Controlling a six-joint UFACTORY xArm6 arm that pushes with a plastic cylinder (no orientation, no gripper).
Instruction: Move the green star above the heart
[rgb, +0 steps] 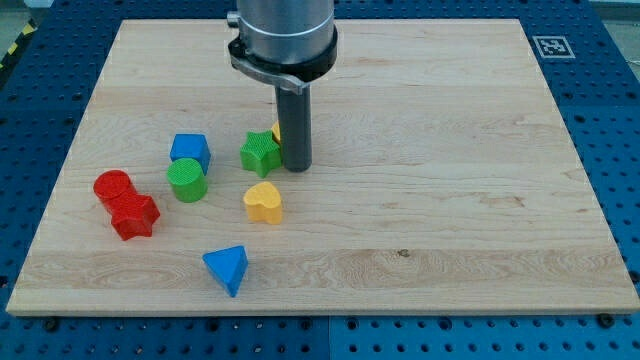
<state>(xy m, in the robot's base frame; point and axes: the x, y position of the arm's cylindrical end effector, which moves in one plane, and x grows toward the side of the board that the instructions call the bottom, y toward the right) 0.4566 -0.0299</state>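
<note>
The green star (259, 152) lies on the wooden board (450, 200) left of centre. The yellow heart (263, 201) lies just below it, a small gap apart. My tip (296, 166) rests on the board right beside the star's right edge, touching or nearly touching it. The rod hides most of another yellow block (277, 131) behind it, at the star's upper right.
A blue block (190, 150) and a green cylinder (187, 180) sit left of the star. A red cylinder (113, 186) and a red star-like block (134, 215) lie at the far left. A blue triangle (226, 268) lies below the heart.
</note>
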